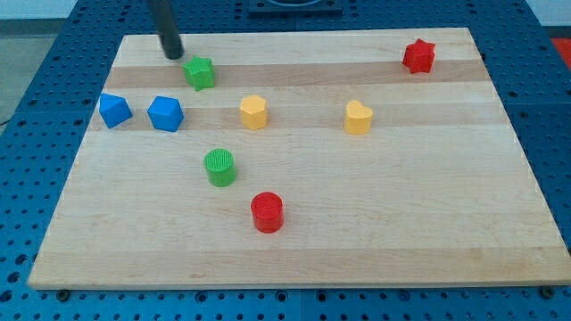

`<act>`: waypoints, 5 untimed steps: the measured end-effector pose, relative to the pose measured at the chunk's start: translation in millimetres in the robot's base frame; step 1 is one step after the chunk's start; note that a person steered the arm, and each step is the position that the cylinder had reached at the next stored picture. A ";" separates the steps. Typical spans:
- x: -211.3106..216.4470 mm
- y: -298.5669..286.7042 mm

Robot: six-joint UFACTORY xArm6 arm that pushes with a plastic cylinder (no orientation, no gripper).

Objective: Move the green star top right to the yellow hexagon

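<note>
No pincer here, just my tip [172, 54] parked near the worktop's [294, 250] top-left edge, just up-left of the green star [199, 72], apart from it. Star sits up-left of the yellow hexagon [253, 112], above the blue cube [166, 114].

Your board: pale wood top [357, 223] on blue perforated bench [36, 160]. Far left: green star [199, 72], my tip [173, 53] just beside it, far-left side. Far right corner: red star [418, 56], well apart from rest. Mid row, left to right: blue block [114, 110], blue cube [166, 113], yellow hexagon [253, 112], yellow block [358, 117], shape unclear. Nearer you: green cylinder [220, 167], then red cylinder [267, 212] to its near right.
</note>
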State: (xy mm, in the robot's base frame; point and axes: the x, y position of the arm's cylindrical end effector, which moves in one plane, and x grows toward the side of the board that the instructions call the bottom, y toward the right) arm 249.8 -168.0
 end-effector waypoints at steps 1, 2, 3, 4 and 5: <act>12.4 18.4; 12.4 -25.9; 16.6 -45.8; 68.4 41.9; 91.7 122.4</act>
State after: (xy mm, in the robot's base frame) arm 341.5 -45.6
